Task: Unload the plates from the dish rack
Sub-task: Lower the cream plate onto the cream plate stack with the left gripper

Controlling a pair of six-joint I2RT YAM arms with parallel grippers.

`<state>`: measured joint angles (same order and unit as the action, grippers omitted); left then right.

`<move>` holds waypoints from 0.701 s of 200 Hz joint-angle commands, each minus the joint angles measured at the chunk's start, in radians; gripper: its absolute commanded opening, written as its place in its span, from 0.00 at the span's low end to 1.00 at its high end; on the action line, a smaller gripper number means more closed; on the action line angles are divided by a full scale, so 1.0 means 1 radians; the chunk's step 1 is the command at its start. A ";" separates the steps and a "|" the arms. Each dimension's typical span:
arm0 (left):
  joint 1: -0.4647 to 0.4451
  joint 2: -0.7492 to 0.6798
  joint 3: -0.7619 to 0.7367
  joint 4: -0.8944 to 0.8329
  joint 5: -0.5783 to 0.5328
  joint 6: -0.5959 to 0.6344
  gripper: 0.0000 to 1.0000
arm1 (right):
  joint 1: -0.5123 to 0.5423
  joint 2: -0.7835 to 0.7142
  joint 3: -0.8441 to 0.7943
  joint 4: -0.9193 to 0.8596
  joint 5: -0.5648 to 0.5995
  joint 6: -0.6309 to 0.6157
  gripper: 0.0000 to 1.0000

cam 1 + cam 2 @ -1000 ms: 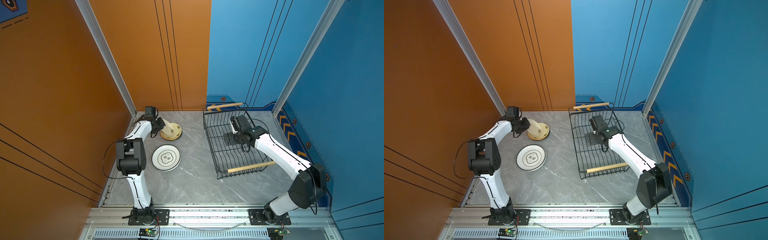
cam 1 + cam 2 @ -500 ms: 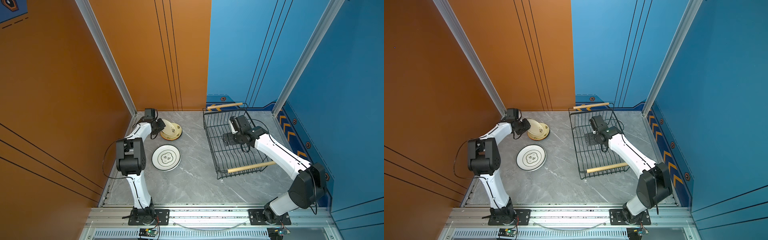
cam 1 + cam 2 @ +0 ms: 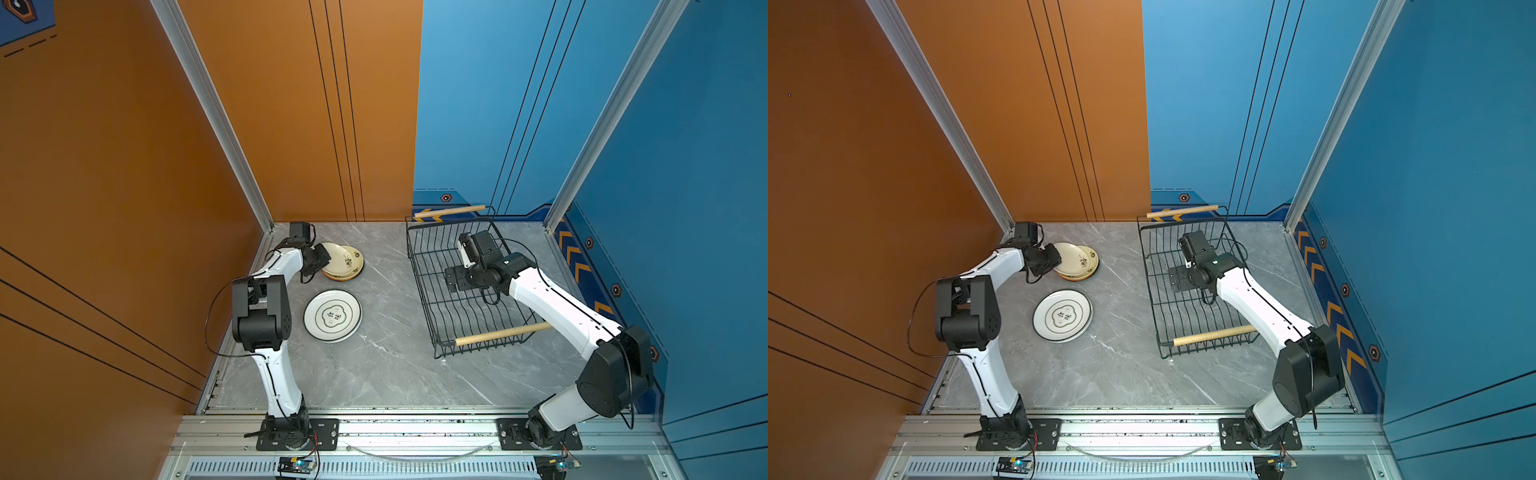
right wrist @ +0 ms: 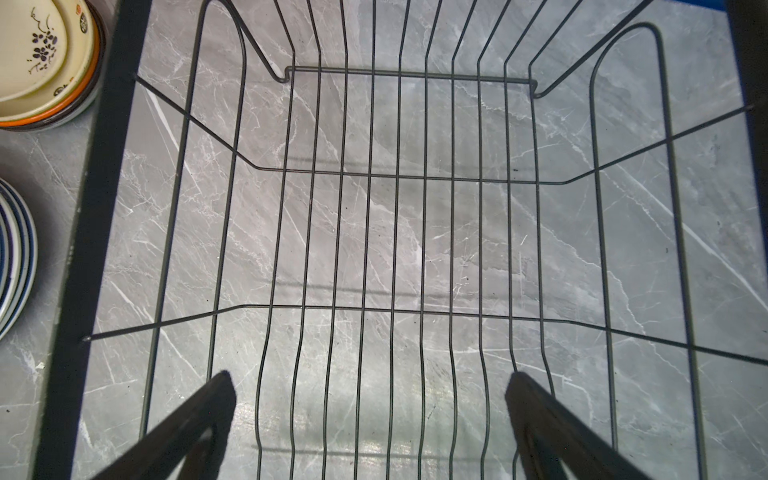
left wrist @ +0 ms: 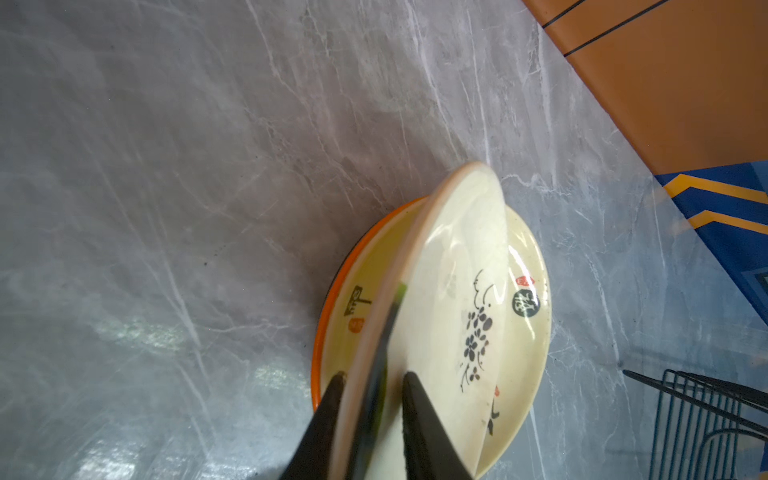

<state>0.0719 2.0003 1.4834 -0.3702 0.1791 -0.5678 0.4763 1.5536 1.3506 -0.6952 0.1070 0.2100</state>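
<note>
While left pincer (image 5: 374, 376), slightly open, straddles tilted cream flowered plate (image 5: 457, 270), right pincer (image 4: 369, 374) gapes.

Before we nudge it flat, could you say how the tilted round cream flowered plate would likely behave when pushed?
The cream flowered plate shines, so it probably slides easily. Leaning on the stacked small plates, it would likely tip flat. It looks rigid, perhaps ceramic and brittle.

Lab test cell: orange and blue panel walls (image 3: 291, 104), aluminium frame (image 3: 415, 432).
</note>
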 commanded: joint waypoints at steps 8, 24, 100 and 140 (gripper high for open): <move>0.008 0.008 -0.009 -0.036 -0.009 0.011 0.26 | -0.008 -0.030 -0.014 0.014 -0.012 0.016 1.00; 0.008 0.009 -0.007 -0.036 -0.007 0.011 0.28 | -0.008 -0.032 -0.016 0.014 -0.012 0.017 1.00; 0.008 0.009 -0.010 -0.039 0.000 0.017 0.44 | -0.008 -0.038 -0.019 0.014 -0.023 0.016 1.00; 0.007 0.024 0.001 -0.039 0.015 0.023 0.46 | -0.010 -0.043 -0.020 0.014 -0.023 0.016 1.00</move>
<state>0.0719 2.0018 1.4826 -0.3862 0.1806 -0.5640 0.4747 1.5478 1.3430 -0.6952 0.0994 0.2100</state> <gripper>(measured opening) 0.448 0.999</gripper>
